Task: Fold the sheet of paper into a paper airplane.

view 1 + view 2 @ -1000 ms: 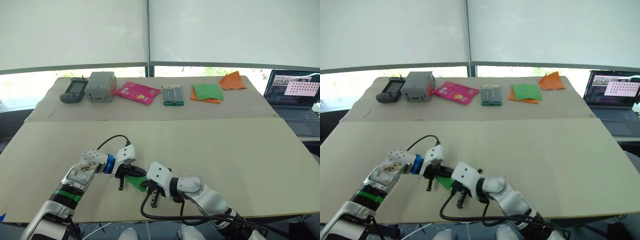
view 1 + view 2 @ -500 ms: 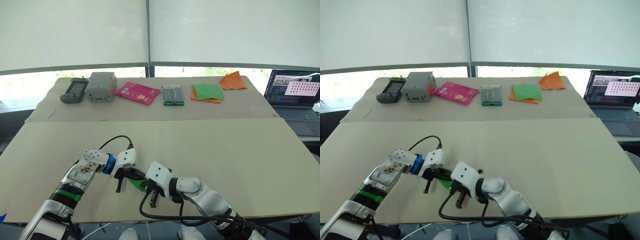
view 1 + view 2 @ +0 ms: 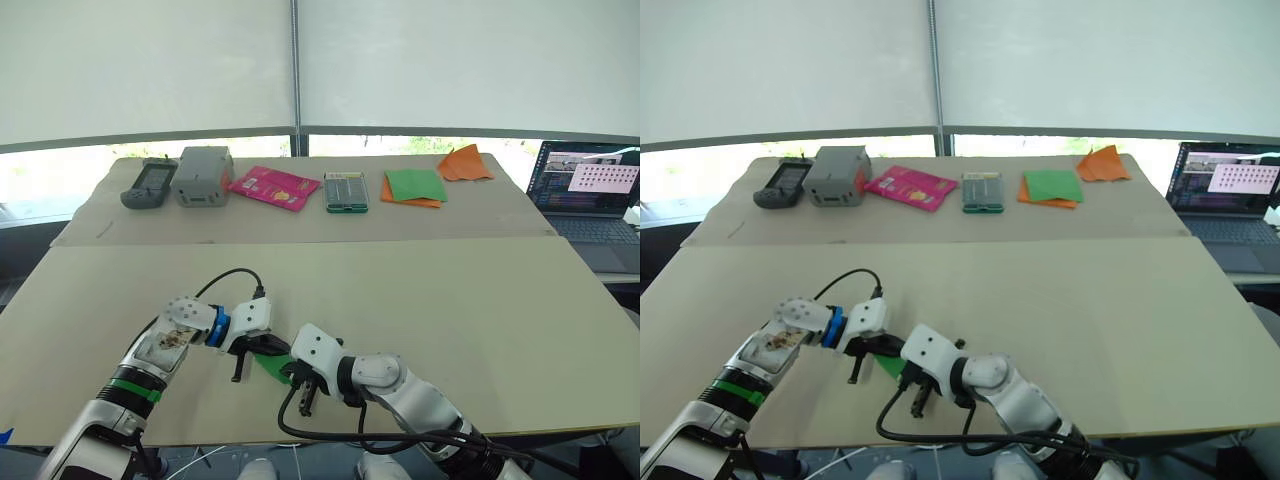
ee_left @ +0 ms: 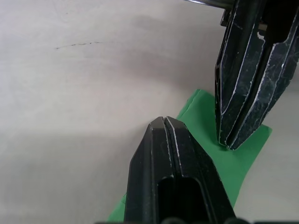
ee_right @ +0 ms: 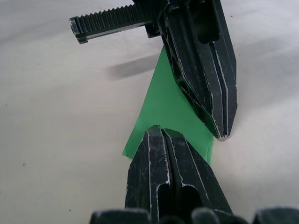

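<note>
In the left eye view, the paper airplane [image 3: 268,364], a small folded bright green piece, is lying flat on the near table [image 3: 480,300], close to that table's front edge and left of its middle. The left gripper [image 3: 262,350] is reaching onto the airplane from its left, and the right gripper [image 3: 291,372] is coming onto it from its right, so the two are meeting over the green paper. Along the far table [image 3: 300,222], well beyond the airplane, a grey handheld device [image 3: 148,182], a grey box [image 3: 201,174], a pink packet [image 3: 274,186], a green-edged case [image 3: 346,190], a green-and-orange stack of sheets [image 3: 415,186] and an orange pointed paper piece [image 3: 464,163] are sitting in a row; a laptop [image 3: 588,190] is standing far to the airplane's right.

In the left wrist view, the left gripper [image 4: 164,122] has its fingers pressed together with no gap, their tips pinching the airplane [image 4: 243,161]. The right gripper [image 4: 230,145] is pointing down onto the same paper, likewise closed.

In the right wrist view, the right gripper [image 5: 159,130] is showing both fingers closed tight, their tip lying over the airplane's [image 5: 163,107] wider end. The left gripper [image 5: 222,136] is pinching the airplane from the opposite side
</note>
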Controlling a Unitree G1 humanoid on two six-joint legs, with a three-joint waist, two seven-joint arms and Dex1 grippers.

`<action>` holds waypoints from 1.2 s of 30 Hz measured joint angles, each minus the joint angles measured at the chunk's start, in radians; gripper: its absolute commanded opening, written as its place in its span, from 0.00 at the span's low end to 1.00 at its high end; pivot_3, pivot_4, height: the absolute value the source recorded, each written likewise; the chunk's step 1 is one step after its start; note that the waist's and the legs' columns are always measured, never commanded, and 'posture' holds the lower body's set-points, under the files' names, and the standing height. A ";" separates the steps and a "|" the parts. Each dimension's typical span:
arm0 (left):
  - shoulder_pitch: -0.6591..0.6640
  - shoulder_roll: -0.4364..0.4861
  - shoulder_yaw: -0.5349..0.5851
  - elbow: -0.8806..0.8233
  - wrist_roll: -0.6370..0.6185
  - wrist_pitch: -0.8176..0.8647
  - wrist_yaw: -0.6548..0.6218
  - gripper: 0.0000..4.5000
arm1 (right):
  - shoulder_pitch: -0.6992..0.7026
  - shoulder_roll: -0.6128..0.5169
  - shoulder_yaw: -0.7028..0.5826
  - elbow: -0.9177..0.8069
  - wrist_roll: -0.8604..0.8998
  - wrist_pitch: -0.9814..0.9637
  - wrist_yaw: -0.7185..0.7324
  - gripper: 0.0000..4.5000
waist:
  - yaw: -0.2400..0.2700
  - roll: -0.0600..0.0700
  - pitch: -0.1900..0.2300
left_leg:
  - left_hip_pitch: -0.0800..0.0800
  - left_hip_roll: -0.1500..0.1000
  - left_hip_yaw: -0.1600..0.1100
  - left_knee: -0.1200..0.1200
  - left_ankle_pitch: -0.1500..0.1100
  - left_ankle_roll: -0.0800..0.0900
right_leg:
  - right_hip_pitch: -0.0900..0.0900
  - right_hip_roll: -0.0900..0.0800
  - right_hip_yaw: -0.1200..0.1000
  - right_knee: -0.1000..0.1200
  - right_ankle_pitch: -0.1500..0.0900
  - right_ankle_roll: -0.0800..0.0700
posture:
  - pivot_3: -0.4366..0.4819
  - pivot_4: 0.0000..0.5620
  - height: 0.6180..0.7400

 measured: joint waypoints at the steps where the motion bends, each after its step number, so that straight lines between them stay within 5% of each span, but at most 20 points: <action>1: 0.000 0.003 0.002 0.006 0.000 -0.008 0.000 0.00 | 0.000 0.000 0.000 0.000 0.000 0.000 -0.001 0.01 | 0.000 0.000 0.000 | 0.000 0.000 0.000 0.000 0.000 0.000 | 0.000 0.000 0.000 0.000 0.000 0.000 | 0.48 0.27 1.00; 36: -0.031 0.114 0.102 0.260 0.008 -0.101 0.054 0.00 | 0.003 -0.033 0.000 -0.053 0.037 0.071 -0.037 0.01 | -0.012 0.005 -0.003 | 0.001 0.000 0.000 -0.001 -0.001 -0.001 | -0.001 0.000 0.000 0.000 0.000 0.000 | 0.48 0.27 1.00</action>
